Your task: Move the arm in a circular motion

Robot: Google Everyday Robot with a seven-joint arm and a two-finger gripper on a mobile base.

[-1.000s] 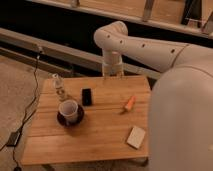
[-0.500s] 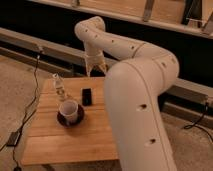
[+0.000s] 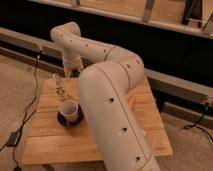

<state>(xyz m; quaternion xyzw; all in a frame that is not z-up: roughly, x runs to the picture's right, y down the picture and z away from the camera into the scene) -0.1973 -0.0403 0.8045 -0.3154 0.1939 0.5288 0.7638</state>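
Off-white arm [image 3: 107,100] bent over wooden table [image 3: 50,142], gripper [image 3: 71,71] at far edge beside bottle [image 3: 59,86], its state unclear, cup [image 3: 69,109] nearby

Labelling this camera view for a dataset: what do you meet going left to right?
Adapter → bottle → cup → arm's near link → orange item → right cable. The gripper hangs behind the bottle, over the table's far edge.

Wooden table [image 3: 47,142] (gripper [image 3: 71,73] above): bottle [image 3: 59,86], saucer [image 3: 62,120]
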